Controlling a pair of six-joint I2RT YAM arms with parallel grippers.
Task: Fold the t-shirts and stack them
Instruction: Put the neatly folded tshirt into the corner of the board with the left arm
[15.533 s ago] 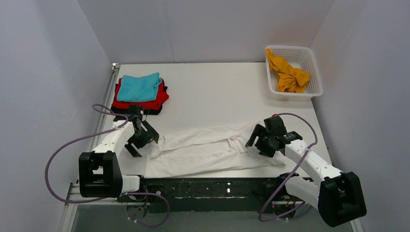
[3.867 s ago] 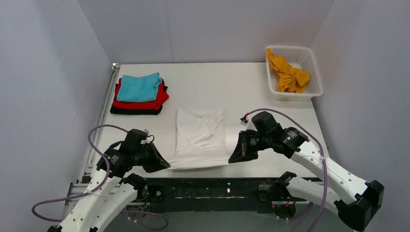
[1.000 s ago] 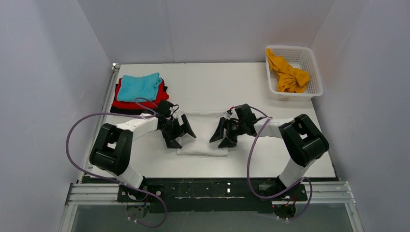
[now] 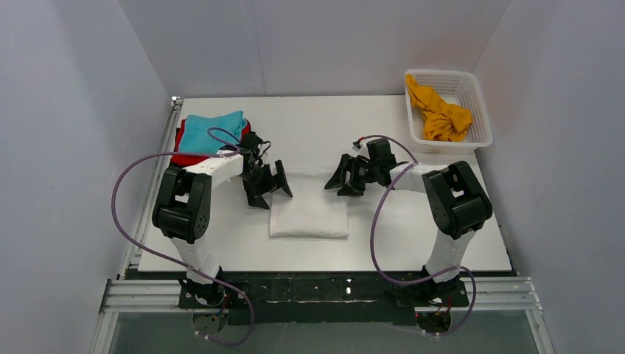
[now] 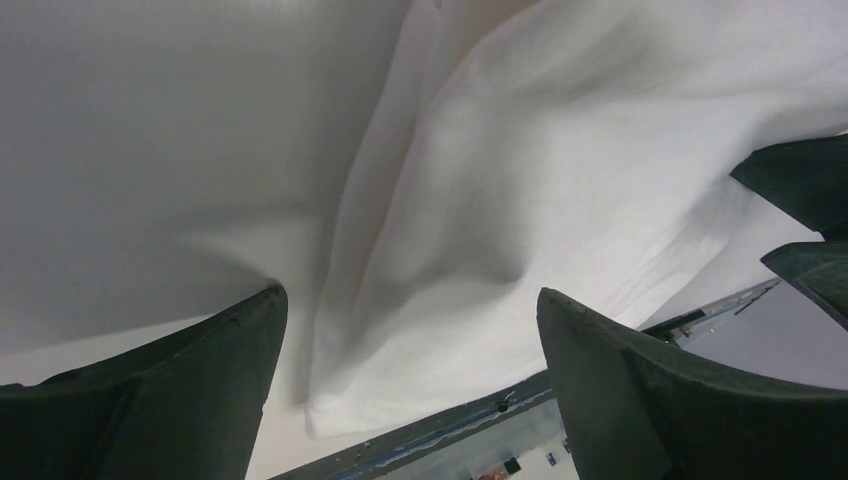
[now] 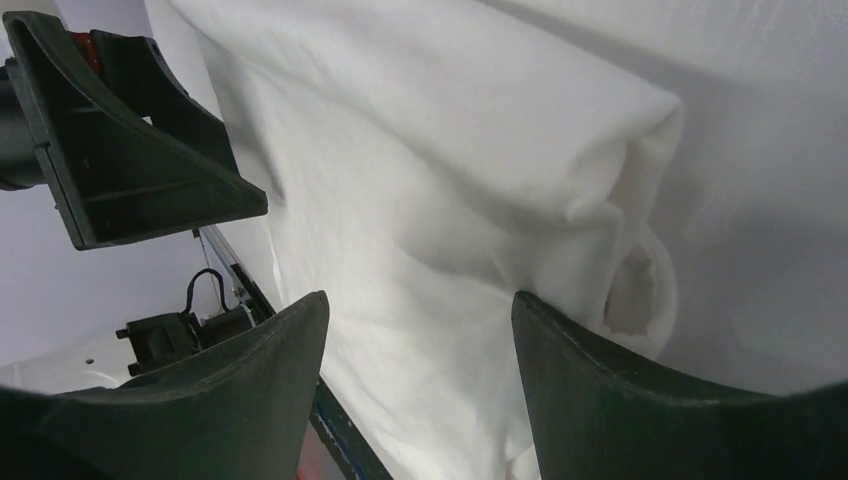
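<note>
The white t-shirt lies folded into a small rectangle at the table's middle. It fills the left wrist view and the right wrist view. My left gripper is open and empty at the shirt's far left corner. My right gripper is open and empty at its far right corner. A teal t-shirt lies on a red one in a stack at the far left; the black one is hidden behind my left arm. An orange-yellow t-shirt lies crumpled in the basket.
A white lattice basket stands at the far right corner. Grey walls close in the table on three sides. A metal rail runs along the left edge, a black bar along the near edge.
</note>
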